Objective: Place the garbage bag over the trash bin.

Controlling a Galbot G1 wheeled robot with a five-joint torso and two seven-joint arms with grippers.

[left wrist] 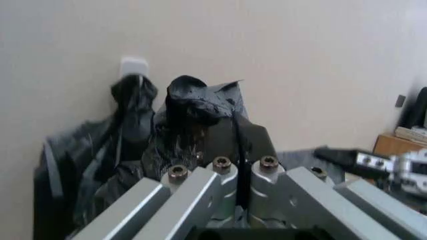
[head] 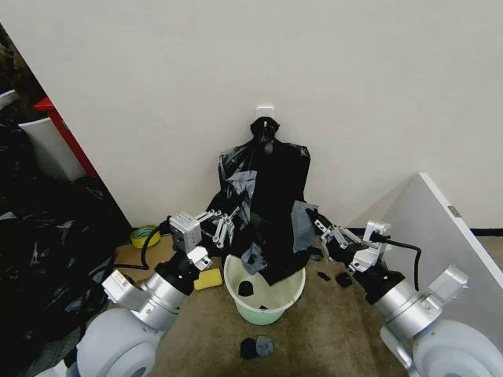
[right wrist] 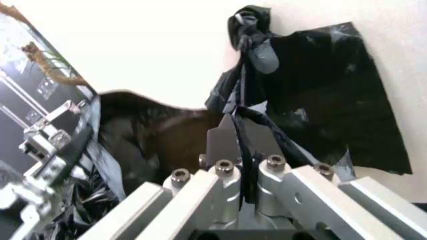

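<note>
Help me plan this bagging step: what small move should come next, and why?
Probably draw both hands apart and downward to spread the garbage bag toward the trash bin rim. The left hand and right hand each pinch a bag edge, but the bag hangs bunched above the bin, not over its rim.

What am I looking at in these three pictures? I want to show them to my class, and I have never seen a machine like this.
It is a wheeled robot with two arms. The wide picture comes from a camera on its head, looking down; the other two come from cameras on its wrists. On the floor stands a white trash bin, with a yellow sponge beside it. A black garbage bag hangs above the bin, and its lower end dips inside the rim. The left gripper pinches one edge of the bag, the right gripper the other. In each wrist picture, black plastic is clamped between the metal fingers. Behind it, a bundle of black bags hangs from a white wall hook.
</note>
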